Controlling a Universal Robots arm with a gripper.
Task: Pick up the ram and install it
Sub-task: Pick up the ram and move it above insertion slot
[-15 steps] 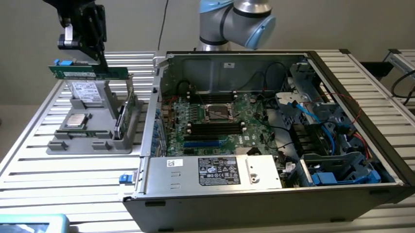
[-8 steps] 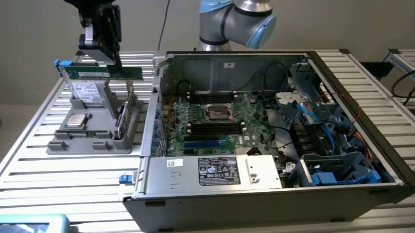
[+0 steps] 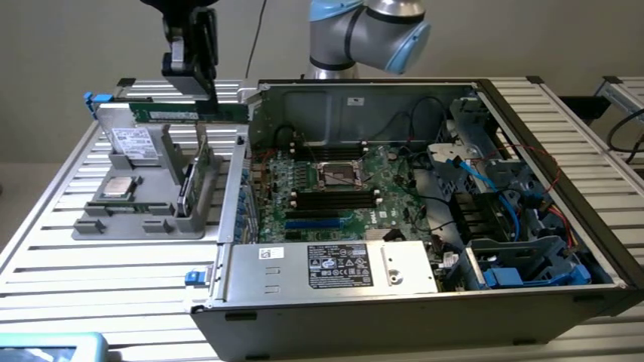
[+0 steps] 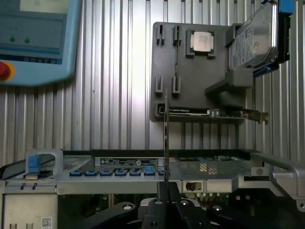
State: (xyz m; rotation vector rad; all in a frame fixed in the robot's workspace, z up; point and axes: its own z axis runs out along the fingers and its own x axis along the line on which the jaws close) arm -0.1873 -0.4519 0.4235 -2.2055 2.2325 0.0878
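The arm (image 3: pixel 367 30) reaches over from behind the case (image 3: pixel 332 302), its wrist pointing straight down at the exterior view's left. The jaws are clamped on the ram (image 3: pixel 191 112), gripping its top edge near the middle. The stick hangs level in the air above the grey tray (image 3: pixel 151 225), clear of it, with one end near the case's open side. From the wrist, the ram (image 4: pixel 166 138) shows edge-on as a thin line running out from the jaws, with the tray beyond it. The tray sits on the slatted desk (image 3: pixel 60 256), beside the case.
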